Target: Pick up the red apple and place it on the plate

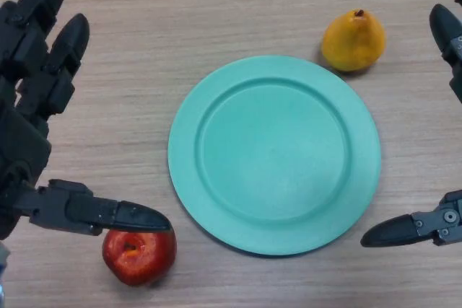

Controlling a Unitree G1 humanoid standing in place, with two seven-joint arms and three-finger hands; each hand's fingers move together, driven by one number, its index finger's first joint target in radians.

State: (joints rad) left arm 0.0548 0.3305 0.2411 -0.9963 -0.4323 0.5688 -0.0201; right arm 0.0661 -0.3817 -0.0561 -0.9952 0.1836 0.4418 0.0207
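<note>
Head view: round green plastic plate (pixel 216 200) bare. Small red apple (pixel 139 256) sits just off plate's near-left rim. Your left hand (pixel 32 142) spread open over apple, thumb above it, nothing gripped, likely staging grasp. Right hand (pixel 433 225) open, idle right of plate. Yellow pear (pixel 353 41) beyond plate's far-right rim.

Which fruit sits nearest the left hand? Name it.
The red apple, at the table's near left edge, right under the left hand's thumb. The yellow pear lies far off, beyond the green plate, nearer the right hand.
</note>
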